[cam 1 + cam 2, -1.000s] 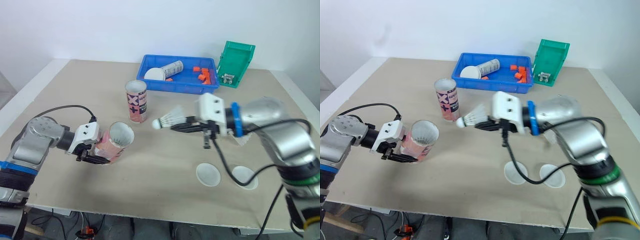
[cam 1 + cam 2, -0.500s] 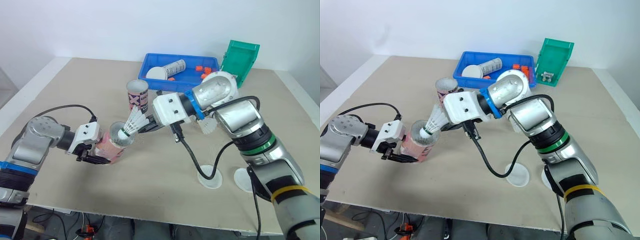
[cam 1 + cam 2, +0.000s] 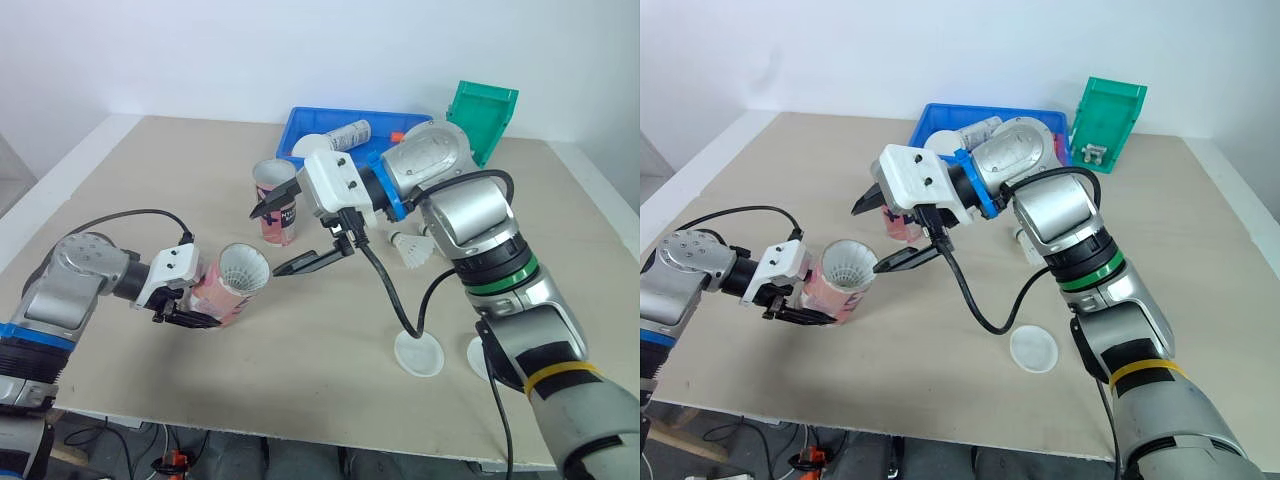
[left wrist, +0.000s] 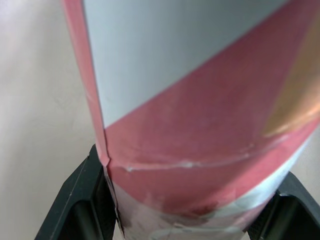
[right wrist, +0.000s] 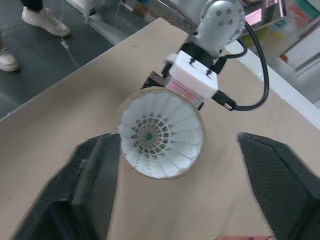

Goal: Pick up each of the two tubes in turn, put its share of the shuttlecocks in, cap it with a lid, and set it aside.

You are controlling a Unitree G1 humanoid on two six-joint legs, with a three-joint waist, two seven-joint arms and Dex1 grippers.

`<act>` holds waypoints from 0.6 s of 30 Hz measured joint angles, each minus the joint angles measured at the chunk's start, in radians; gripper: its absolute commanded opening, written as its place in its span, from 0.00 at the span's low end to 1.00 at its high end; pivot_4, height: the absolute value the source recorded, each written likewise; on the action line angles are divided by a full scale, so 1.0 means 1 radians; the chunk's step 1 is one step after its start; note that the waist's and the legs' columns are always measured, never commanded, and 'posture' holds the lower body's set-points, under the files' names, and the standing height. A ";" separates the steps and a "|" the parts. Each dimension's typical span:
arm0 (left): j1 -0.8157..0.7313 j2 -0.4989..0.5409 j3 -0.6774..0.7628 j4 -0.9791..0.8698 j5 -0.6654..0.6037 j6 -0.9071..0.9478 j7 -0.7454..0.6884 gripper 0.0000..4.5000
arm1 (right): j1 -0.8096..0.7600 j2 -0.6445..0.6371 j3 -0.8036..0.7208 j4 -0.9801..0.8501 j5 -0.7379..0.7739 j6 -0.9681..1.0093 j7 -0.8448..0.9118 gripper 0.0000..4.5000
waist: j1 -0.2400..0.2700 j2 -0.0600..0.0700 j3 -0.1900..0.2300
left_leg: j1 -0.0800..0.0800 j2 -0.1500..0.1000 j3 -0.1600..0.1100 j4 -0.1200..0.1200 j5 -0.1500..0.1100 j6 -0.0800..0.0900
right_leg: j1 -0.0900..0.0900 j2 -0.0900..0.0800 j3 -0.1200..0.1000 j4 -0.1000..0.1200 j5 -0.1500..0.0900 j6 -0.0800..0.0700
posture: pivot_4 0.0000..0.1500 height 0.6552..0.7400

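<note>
My left gripper [image 3: 186,306] is shut on a pink and white tube [image 3: 222,290], held tilted just above the table with its mouth toward the right. A white shuttlecock [image 5: 159,133] sits inside that mouth, feathers outward. My right gripper [image 3: 286,236] hangs open right in front of the mouth, with nothing between its fingers. The second pink tube [image 3: 283,226] stands upright just behind that gripper. Another shuttlecock [image 3: 408,249] lies on the table under the right forearm. A white lid [image 3: 418,353] lies near the front, and a second lid [image 3: 479,361] is partly hidden by the right arm.
A blue tray [image 3: 318,124] at the back holds a lying tube [image 3: 347,133] and small orange pieces. A green bin [image 3: 484,112] stands to its right. A black cable runs from the left wrist across the table's left side.
My right gripper carried the shuttlecock leftward into the held tube's mouth, let it go there, and now stands open, drawn slightly back. The left arm has kept still.
</note>
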 measured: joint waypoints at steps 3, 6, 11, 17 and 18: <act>0.000 0.000 0.000 0.001 0.000 -0.001 0.000 0.61 | 0.001 0.027 0.035 0.011 -0.031 -0.031 -0.004 0.33 | 0.000 0.000 0.000 | 0.000 0.001 0.000 0.000 0.000 0.000 | 0.000 0.001 -0.001 0.000 0.000 0.000 | 1.00 0.57; -0.001 0.000 0.000 0.002 0.000 -0.002 0.000 0.61 | 0.000 0.057 0.057 0.049 -0.071 -0.065 -0.010 0.01 | 0.000 0.000 0.000 | 0.000 0.001 0.000 0.000 0.000 0.000 | 0.000 0.001 -0.001 0.000 0.000 0.000 | 1.00 0.57; 0.000 0.002 0.000 0.002 -0.001 -0.001 0.000 0.61 | -0.023 0.109 0.114 0.118 -0.141 -0.117 -0.006 0.01 | 0.000 0.000 0.000 | 0.000 0.002 0.000 0.000 0.000 0.000 | 0.000 0.002 -0.001 0.000 0.000 0.000 | 1.00 0.57; 0.007 0.009 0.004 -0.008 -0.002 0.002 0.005 0.61 | -0.068 0.197 0.229 0.203 -0.232 -0.188 0.030 0.01 | 0.000 0.000 0.000 | 0.000 0.005 0.000 0.000 0.000 -0.001 | 0.000 0.004 -0.002 0.000 0.001 -0.001 | 1.00 0.57; 0.009 0.011 0.004 -0.015 -0.002 0.001 0.008 0.61 | -0.074 0.211 0.241 0.226 -0.253 -0.207 0.030 0.01 | 0.000 0.000 0.000 | 0.000 0.005 0.000 0.000 0.000 -0.001 | 0.000 0.004 -0.002 0.000 0.001 -0.001 | 1.00 0.57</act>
